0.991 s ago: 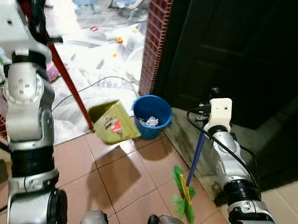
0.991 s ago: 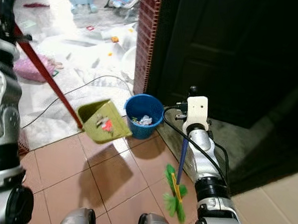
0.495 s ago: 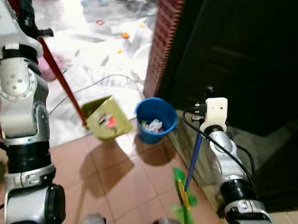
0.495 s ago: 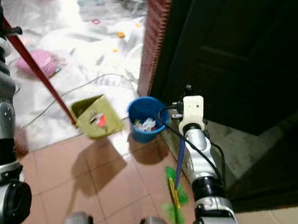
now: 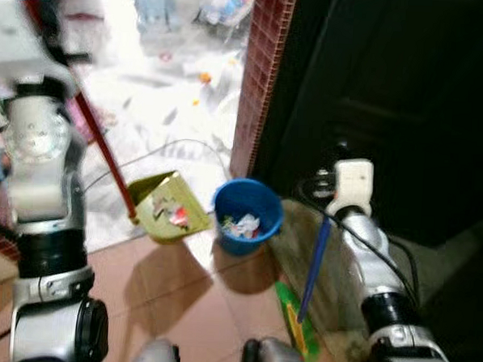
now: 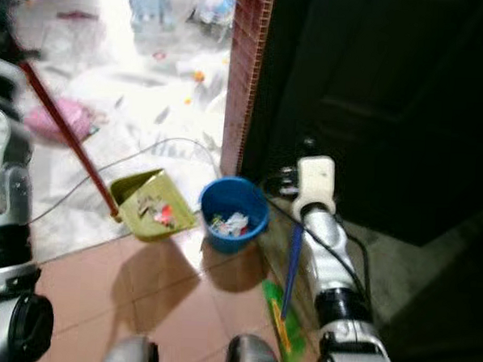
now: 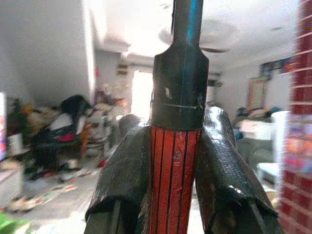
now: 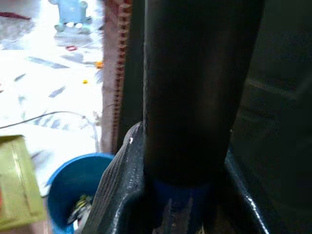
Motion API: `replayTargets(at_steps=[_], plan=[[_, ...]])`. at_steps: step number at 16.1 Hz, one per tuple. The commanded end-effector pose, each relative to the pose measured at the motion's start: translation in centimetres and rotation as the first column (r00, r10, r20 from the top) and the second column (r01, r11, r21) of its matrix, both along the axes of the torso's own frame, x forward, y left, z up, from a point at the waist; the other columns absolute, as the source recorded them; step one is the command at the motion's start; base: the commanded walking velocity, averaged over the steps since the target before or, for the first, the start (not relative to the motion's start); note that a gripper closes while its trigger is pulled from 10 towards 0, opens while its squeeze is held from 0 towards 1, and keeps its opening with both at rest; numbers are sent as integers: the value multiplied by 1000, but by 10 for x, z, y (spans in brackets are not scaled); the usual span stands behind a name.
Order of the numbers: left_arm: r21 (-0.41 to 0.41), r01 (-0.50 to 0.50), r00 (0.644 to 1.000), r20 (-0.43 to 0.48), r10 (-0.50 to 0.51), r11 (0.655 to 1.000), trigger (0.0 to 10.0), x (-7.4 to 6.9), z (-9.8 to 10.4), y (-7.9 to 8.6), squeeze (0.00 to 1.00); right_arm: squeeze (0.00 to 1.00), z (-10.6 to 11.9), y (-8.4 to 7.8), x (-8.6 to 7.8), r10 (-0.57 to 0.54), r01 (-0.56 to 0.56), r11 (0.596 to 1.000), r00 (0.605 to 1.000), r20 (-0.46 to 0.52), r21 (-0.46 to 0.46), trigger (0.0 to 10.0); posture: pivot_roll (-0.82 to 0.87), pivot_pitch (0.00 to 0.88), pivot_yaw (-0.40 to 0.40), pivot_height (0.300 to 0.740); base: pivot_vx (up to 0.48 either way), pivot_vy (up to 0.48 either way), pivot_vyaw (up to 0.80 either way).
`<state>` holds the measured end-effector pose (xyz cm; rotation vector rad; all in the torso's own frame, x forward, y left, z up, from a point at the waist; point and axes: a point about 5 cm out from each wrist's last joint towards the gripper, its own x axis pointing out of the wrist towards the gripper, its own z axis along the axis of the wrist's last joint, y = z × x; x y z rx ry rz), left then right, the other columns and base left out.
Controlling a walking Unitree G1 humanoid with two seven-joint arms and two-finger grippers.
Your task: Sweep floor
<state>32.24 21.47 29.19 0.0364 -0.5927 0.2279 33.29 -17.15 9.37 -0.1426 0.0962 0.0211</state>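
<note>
Now, on the robot's left, the left gripper (image 7: 173, 165) pinches the red handle (image 5: 103, 154) of the green dustpan (image 5: 169, 210), fingers (image 7: 127, 170) pressed on both sides. Dustpan has some rubbish inside and sits low, just beside the blue bucket (image 5: 247, 214), which also holds scraps. W/ the right gripper (image 8: 183, 195), fingers are closed around the blue broom stick (image 5: 314, 261). Green broom head (image 5: 292, 326) is at the tiled floor (image 5: 179, 295), near the dark door (image 5: 407, 109).
</note>
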Motion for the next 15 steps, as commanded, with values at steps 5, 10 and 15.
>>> replayTargets(at_steps=[5,10,15], plan=[[-2,20,993,121,-20,1000,10000,-8,21,-4,0,0,4,1,2,13,-12,999,1000,15,-31,10000,-10,88,-72,740,347,0,0],[-2,56,993,104,-55,998,10000,-5,13,-17,0,0,4,2,2,11,-10,1000,1000,17,-28,10000,-17,91,-63,740,343,0,0],[44,160,983,79,-163,986,10000,-2,1,-51,0,0,4,2,3,12,-12,1000,1000,18,-28,10000,-25,103,-64,740,127,0,0]])
